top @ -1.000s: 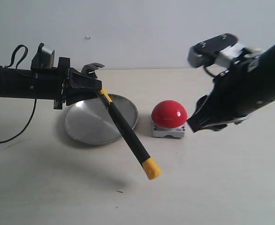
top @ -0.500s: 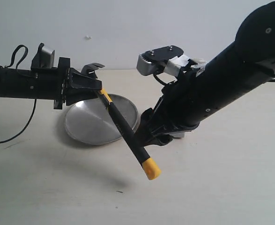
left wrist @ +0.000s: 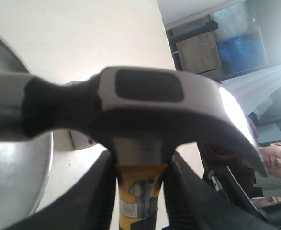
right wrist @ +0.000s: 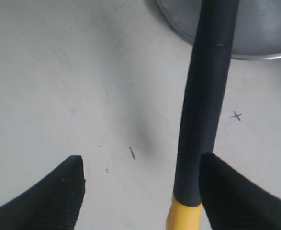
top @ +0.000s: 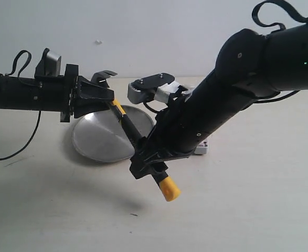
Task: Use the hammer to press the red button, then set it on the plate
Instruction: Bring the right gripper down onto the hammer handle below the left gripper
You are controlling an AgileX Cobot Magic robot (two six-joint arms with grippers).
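Above the plate (top: 93, 142), the left gripper (top: 107, 100) is clamped on the hammer (top: 128, 127) just under its head, with the handle slanting down. The right gripper (top: 151, 167) stands spread just short of the black grip near the yellow end. I'd centre it and close firmly before the left lets go. The red button (top: 202, 149) sits mostly hidden behind that arm.

No lettering is legible; the label (left wrist: 130, 209) on the hammer (left wrist: 130, 108) is blurred.
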